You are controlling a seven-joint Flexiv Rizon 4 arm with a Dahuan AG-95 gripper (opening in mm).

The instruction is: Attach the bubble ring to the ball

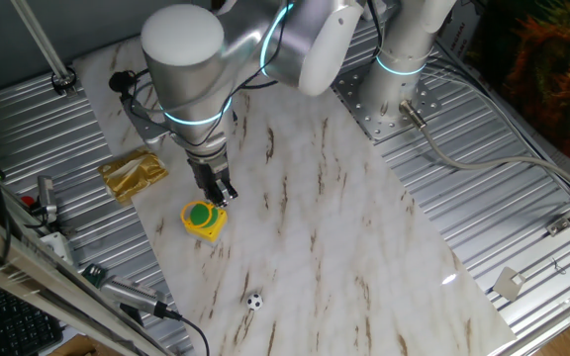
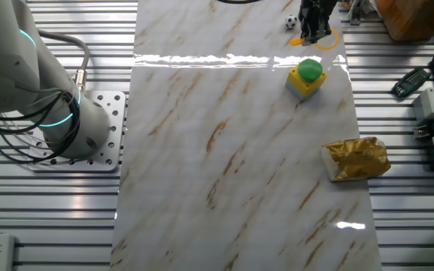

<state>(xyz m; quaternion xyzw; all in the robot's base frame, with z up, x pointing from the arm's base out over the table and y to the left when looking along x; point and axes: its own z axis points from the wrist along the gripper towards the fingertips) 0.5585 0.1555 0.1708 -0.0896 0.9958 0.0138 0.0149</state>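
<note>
My gripper (image 1: pixel 221 193) (image 2: pixel 313 31) hangs above the marble board, close over the yellow box. Its fingers are close together on the bubble ring (image 2: pixel 325 41), a thin yellow-orange loop that shows at the fingertips in the other fixed view. In the one fixed view I cannot tell the ring apart from the yellow box behind it. The ball (image 1: pixel 254 302) (image 2: pixel 290 22), tiny and white with black patches, lies alone on the board near its edge, apart from the gripper and the ring.
A yellow box with a green round button (image 1: pixel 203 218) (image 2: pixel 307 75) stands just under the gripper. A gold foil packet (image 1: pixel 135 173) (image 2: pixel 355 159) lies at the board's edge. Cables and tools (image 1: pixel 117 292) lie on the metal slats beside the board.
</note>
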